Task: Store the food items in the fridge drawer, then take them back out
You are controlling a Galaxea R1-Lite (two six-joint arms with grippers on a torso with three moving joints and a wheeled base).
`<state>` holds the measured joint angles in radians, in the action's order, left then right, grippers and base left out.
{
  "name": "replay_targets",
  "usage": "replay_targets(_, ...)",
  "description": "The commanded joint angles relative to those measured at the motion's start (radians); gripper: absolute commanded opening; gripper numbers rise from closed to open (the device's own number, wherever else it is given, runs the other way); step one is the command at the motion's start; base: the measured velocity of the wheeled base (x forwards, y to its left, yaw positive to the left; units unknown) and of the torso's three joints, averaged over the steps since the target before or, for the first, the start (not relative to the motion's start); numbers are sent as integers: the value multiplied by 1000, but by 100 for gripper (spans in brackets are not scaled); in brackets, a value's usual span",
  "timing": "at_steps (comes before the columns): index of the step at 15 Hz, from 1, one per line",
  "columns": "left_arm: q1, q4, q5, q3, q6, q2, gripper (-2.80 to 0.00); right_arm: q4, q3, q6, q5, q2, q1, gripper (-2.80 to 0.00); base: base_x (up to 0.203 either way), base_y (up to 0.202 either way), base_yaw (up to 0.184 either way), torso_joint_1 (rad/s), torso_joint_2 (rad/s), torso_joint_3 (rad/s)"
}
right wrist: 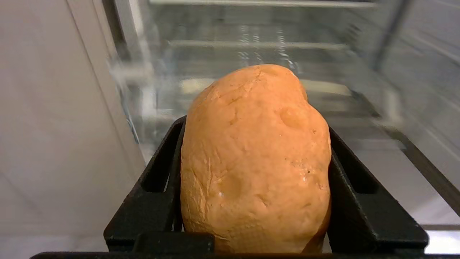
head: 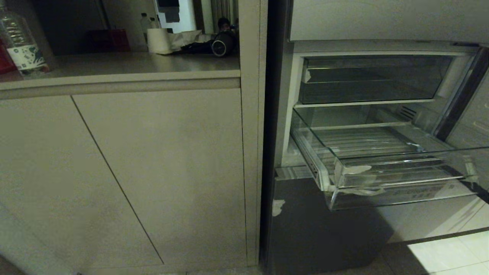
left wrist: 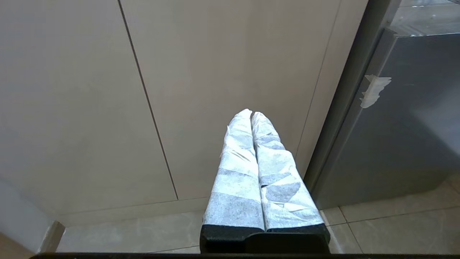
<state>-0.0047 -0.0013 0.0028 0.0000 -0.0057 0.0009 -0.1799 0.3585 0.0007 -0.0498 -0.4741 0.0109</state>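
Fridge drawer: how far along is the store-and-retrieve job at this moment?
Done: the fridge drawer is pulled out, and nothing shows in it. In hand: the right hand grips a potato between its black fingers, facing the clear bins. The left hand is shut with nothing in it, low by the cabinet doors. Left: placing the potato in the drawer, then taking it back out.

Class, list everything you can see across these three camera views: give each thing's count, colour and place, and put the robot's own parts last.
potato: one, tan-orange, clamped in the right pincer, facing the open fridge
fridge drawer: one, clear, pulled out, nothing seen inside
upper bin: one, smoky clear, above the drawer
cabinet doors: two, beige, left of the fridge
water bottle: one, clear, counter's far left
paper roll: one, white, back of counter
floor tiles: pale
left pincer: one, white-wrapped fingers pressed together, low before the cabinet
right pincer: one, black, gripping the potato
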Motion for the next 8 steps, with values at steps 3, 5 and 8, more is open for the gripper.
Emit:
replay_targets(3,0,0,0,0,0,1,-280,-187,193,28,-21,-546,6,-280,0,0,0,0,0,0)
replay_targets(5,0,0,0,0,0,1,-280,-253,291,36,-25,-727,6,-280,0,0,0,0,0,0)
replay_targets(8,0,0,0,0,0,1,-280,-367,408,49,-28,-943,6,-280,0,0,0,0,0,0)
